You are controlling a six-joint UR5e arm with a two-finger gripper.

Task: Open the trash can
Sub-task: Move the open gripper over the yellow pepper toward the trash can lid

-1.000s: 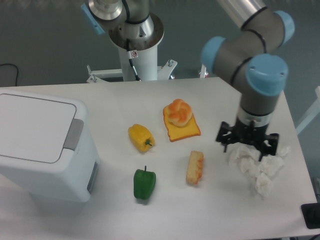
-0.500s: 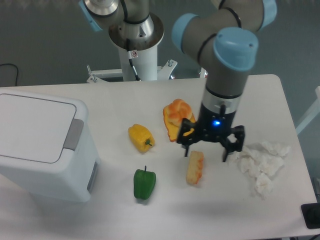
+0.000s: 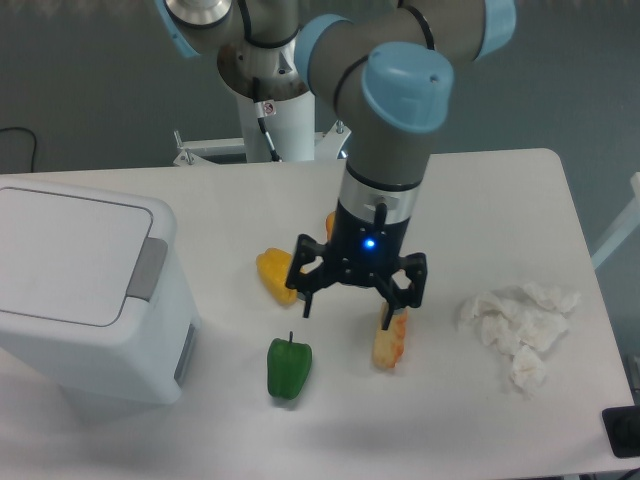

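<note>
Trash can: the white boxy trash can stands at the left edge of the surface, lid flat and shut, so nothing inside shows.
Latch: the grey push-latch sits at the lid's right edge, untouched.
End effector: the end effector hangs above the middle of the surface with its fingers spread wide and nothing between them; a blue light glows on its body.
Under the end effector: one finger is in front of the yellow pepper, the other at the top of the bread stick.
Other items: a green pepper lies in front of the yellow one, well apart from the trash can; an orange slice is almost wholly hidden behind the arm; crumpled tissue lies at the right.
Change: a second ago the end effector was over the tissue at the right; half a second ago it was over the bread stick; now it is further left, nearer the trash can. The tissue, peppers and bread stick have not shifted.
</note>
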